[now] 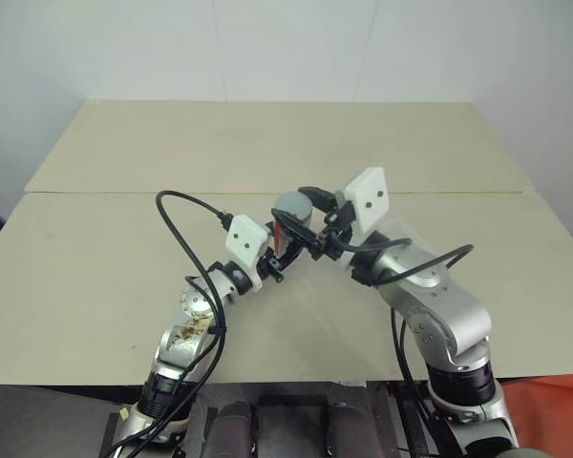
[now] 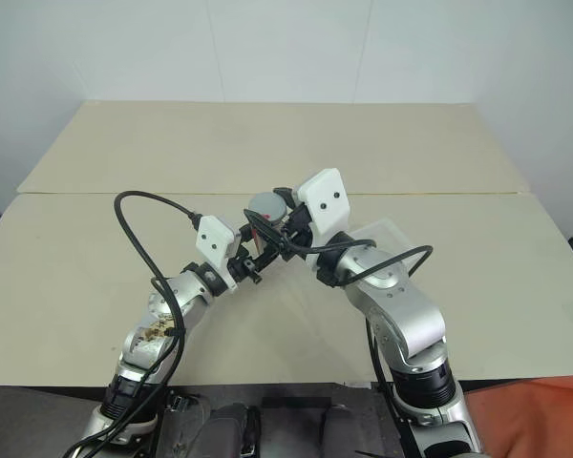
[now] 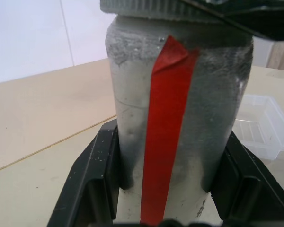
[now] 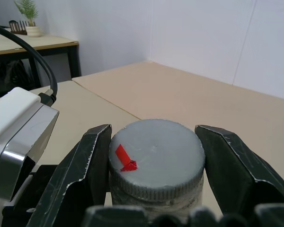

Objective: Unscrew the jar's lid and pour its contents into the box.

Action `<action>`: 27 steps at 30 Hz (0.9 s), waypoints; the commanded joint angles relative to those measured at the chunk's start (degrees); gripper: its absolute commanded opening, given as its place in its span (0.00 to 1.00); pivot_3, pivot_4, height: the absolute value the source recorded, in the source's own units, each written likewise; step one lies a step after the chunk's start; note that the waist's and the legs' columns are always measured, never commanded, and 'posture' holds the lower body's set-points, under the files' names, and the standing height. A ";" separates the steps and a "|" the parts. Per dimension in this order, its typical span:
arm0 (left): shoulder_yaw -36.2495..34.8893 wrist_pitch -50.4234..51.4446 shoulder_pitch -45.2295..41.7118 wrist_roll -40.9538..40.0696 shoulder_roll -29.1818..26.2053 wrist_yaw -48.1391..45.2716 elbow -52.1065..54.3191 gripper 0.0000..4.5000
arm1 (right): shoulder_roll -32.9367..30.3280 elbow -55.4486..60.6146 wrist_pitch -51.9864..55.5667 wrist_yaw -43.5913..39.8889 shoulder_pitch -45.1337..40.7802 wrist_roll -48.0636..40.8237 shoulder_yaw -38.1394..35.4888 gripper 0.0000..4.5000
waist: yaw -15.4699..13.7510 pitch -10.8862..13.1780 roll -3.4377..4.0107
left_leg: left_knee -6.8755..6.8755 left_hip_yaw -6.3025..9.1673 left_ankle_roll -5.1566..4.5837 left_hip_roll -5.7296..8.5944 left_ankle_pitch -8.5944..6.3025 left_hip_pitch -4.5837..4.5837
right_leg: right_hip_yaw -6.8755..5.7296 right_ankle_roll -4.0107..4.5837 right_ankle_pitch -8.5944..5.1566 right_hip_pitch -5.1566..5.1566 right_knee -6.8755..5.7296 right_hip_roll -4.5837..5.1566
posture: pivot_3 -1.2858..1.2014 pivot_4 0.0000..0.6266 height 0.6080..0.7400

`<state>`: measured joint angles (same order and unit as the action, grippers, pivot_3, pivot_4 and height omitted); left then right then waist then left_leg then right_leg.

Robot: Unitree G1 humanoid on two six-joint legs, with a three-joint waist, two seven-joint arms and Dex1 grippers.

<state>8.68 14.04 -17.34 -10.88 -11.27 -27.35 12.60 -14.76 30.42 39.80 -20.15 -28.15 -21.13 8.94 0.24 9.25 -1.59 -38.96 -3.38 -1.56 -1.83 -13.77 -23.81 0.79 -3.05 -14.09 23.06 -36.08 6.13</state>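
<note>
My left gripper [image 3: 173, 198] squeezes the small silver-grey round jar [image 3: 177, 123] with its red stripe, above the tan desk [image 1: 115, 248]. My right gripper [image 4: 154, 156] is clamped on its round grey lid [image 4: 156, 158]. The clear plastic box [image 3: 262, 123] sits near the jar.

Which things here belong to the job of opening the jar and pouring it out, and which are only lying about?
Belong to the job:
- jar, held in the left pincer
- lid, clamped by the right pincer
- box, clear, on the table

Only lying about:
- side table with a potted plant
</note>
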 commanded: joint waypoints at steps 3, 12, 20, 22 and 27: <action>0.08 -2.11 0.97 -1.96 -1.21 -3.46 2.78 0.48 | -3.71 0.17 -2.86 -6.10 0.10 -1.90 -2.18 0.62 | 0.07 0.00 0.00 | 0.00 0.00 0.00 0.00 0.00 0.00 | 0.00 0.00 0.00 0.00 0.00 0.00 | 0.52 0.24 1.00; 0.78 -2.32 2.86 -5.88 -2.90 -9.63 4.78 0.48 | -14.36 -11.23 -12.64 -35.23 -2.70 -11.63 -5.82 0.62 | 0.10 0.00 0.00 | 0.00 0.00 -0.02 -0.01 -0.01 0.01 | 0.00 0.00 0.00 -0.03 0.03 0.00 | 0.52 0.24 1.00; 1.88 -2.50 2.97 -6.38 -3.21 -11.80 5.53 0.48 | -16.31 -27.52 -16.69 -57.94 -12.21 -13.82 -3.17 0.62 | 0.43 0.00 0.00 | 0.01 -0.01 -0.03 -0.04 -0.01 0.02 | 0.03 0.01 0.00 -0.02 0.03 -0.06 | 0.52 0.24 1.00; 1.77 -2.58 3.05 -6.57 -3.07 -12.02 5.35 0.48 | -15.63 -31.75 -17.72 -62.18 -14.66 -13.29 -2.27 0.62 | 0.44 0.00 0.00 | 0.01 -0.01 -0.03 -0.04 -0.02 0.02 | 0.03 0.01 0.00 -0.03 0.03 -0.06 | 0.52 0.24 1.00; 1.82 -3.30 3.22 -6.44 -3.07 -12.32 4.55 0.48 | -13.58 -40.91 -21.19 -69.61 -19.89 -11.05 -0.29 0.62 | 0.43 0.00 0.00 | 0.00 0.00 -0.02 -0.06 -0.01 0.02 | 0.03 0.02 0.00 -0.01 0.01 -0.06 | 0.52 0.24 1.00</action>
<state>11.64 12.53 -13.39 -17.10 -14.54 -40.36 16.01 -29.21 -9.57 20.14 -84.98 -46.50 -32.04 7.13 0.67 9.26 -1.59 -38.96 -3.39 -1.58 -1.88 -13.79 -23.79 0.82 -3.03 -14.08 23.06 -36.06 6.07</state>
